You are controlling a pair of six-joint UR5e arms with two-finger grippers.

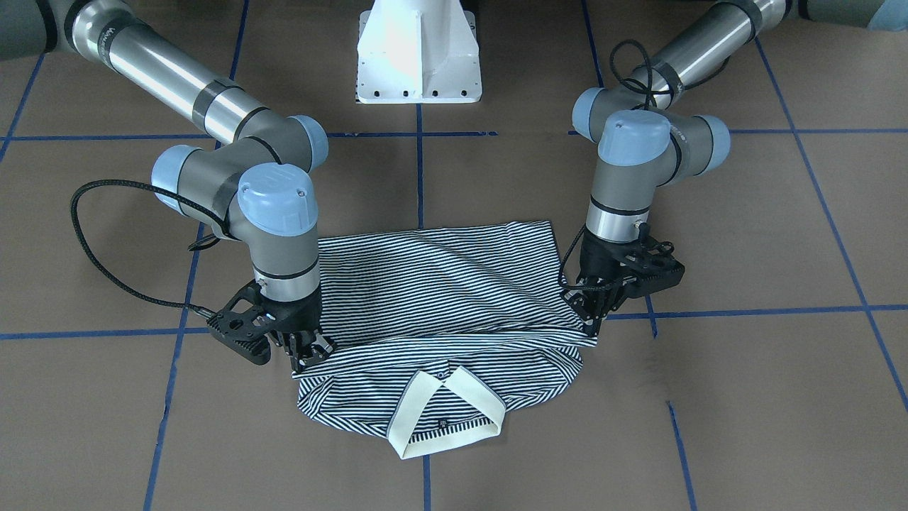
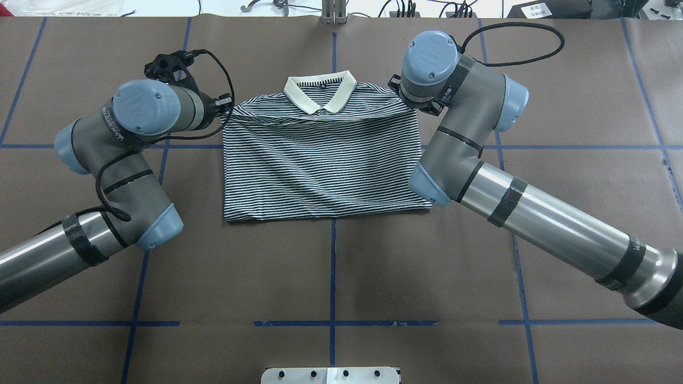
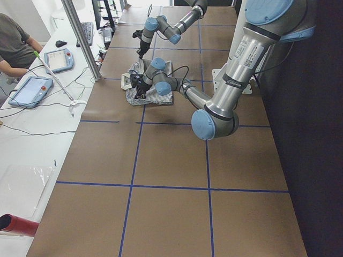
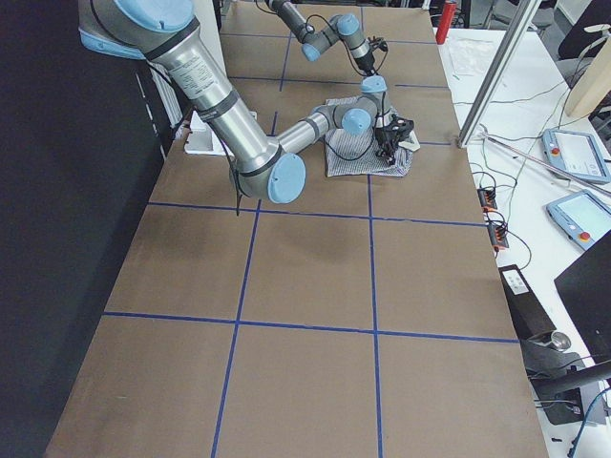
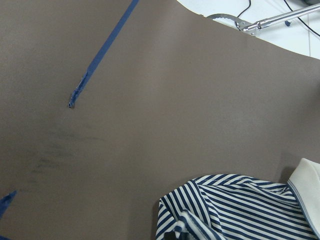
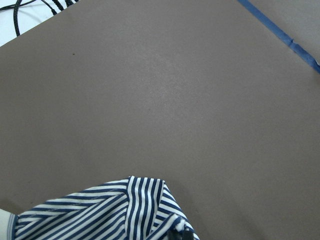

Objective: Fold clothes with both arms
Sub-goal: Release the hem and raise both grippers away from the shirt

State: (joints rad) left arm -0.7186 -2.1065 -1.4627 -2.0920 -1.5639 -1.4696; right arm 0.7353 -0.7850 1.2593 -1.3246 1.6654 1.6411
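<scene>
The striped polo shirt (image 1: 440,298) (image 2: 320,165) lies on the brown table, folded in half, its lower half laid over the chest. The cream collar (image 1: 454,404) (image 2: 320,90) points away from the robot. My left gripper (image 1: 593,323) (image 2: 224,106) is shut on the shirt's edge at one shoulder corner. At the opposite shoulder corner my right gripper (image 1: 306,355) pinches the fabric; in the overhead view its wrist hides it. Each wrist view shows a bunched striped corner (image 5: 235,210) (image 6: 110,210) at the bottom edge.
The white pedestal base (image 1: 418,57) stands behind the shirt on the robot's side. Blue tape lines (image 2: 332,266) cross the brown tabletop. A side bench with teach pendants (image 3: 29,88) and a seated person (image 3: 13,43) runs along the table's far edge.
</scene>
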